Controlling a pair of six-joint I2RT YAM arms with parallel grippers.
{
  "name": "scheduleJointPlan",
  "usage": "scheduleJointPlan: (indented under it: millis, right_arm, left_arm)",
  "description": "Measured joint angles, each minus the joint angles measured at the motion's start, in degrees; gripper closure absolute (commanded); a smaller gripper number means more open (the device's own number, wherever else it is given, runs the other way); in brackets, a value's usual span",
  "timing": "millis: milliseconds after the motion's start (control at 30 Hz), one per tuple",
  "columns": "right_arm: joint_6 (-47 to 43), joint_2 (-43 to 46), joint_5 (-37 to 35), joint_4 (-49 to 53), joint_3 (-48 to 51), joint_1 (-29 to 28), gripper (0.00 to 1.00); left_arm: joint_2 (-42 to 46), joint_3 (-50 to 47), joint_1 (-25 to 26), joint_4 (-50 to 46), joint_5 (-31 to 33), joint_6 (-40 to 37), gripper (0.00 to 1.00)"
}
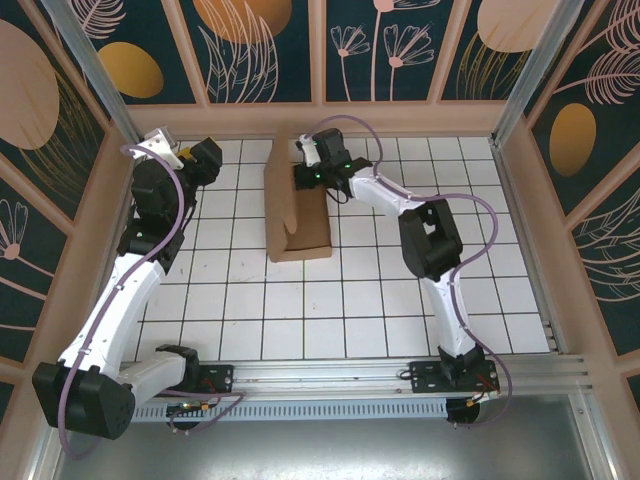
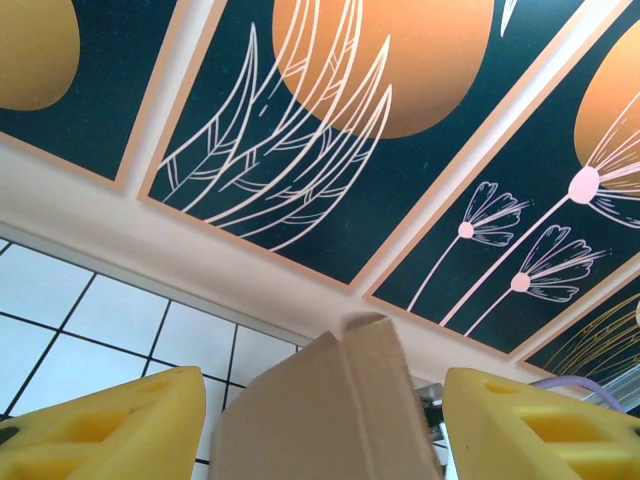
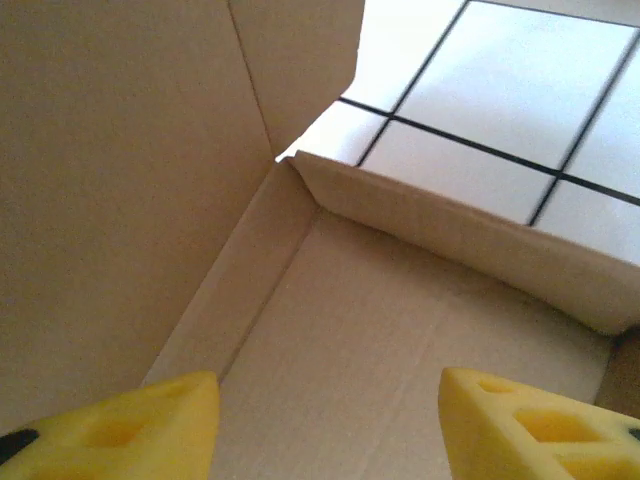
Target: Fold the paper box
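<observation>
The paper box [image 1: 296,215] is plain brown cardboard, partly folded, lying on the white tiled table at the centre back. Its long left wall stands upright, with a low flap at the near end. My right gripper [image 1: 308,172] hangs over the box's far end. In the right wrist view its yellow fingers [image 3: 120,425] stand open above the box floor [image 3: 400,320], nothing between them. My left gripper [image 1: 208,158] is left of the box, apart from it. It is open, and its wrist view shows the box's upright corner [image 2: 345,400] ahead between the yellow fingers [image 2: 110,425].
Patterned wall panels [image 1: 260,50] close the back and both sides. An aluminium rail [image 1: 330,375] with the arm bases runs along the near edge. Bare tiles [image 1: 330,310] lie in front of the box and to its right.
</observation>
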State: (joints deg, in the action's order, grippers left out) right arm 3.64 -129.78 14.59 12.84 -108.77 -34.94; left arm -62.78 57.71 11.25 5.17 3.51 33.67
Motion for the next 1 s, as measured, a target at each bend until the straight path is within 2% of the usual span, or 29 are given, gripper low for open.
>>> scheduleJointPlan:
  millis: [200, 433, 600, 867, 1000]
  right_arm:
    - [-3.2, -1.5, -1.3, 2.5, -6.3, -5.1, 0.39]
    - [-8.5, -1.7, -6.4, 4.7, -7.2, -5.5, 0.4]
    - [-9.5, -4.7, -8.5, 6.4, -11.0, -4.2, 0.5]
    - [-9.1, -9.3, -8.5, 8.9, -12.3, 2.4, 0.58]
    - [-8.7, -10.2, -8.6, 10.1, -12.3, 3.1, 0.61]
  left_arm:
    - [-0.2, 0.0, 0.0, 0.0, 0.0, 0.0, 0.36]
    - [-0.9, 0.0, 0.0, 0.2, -0.6, 0.0, 0.36]
    - [-1.6, 0.0, 0.0, 0.2, -1.2, 0.0, 0.36]
    - [-2.2, 0.0, 0.0, 0.2, -1.5, 0.0, 0.36]
    - [-2.2, -0.1, 0.0, 0.2, -1.6, 0.0, 0.36]
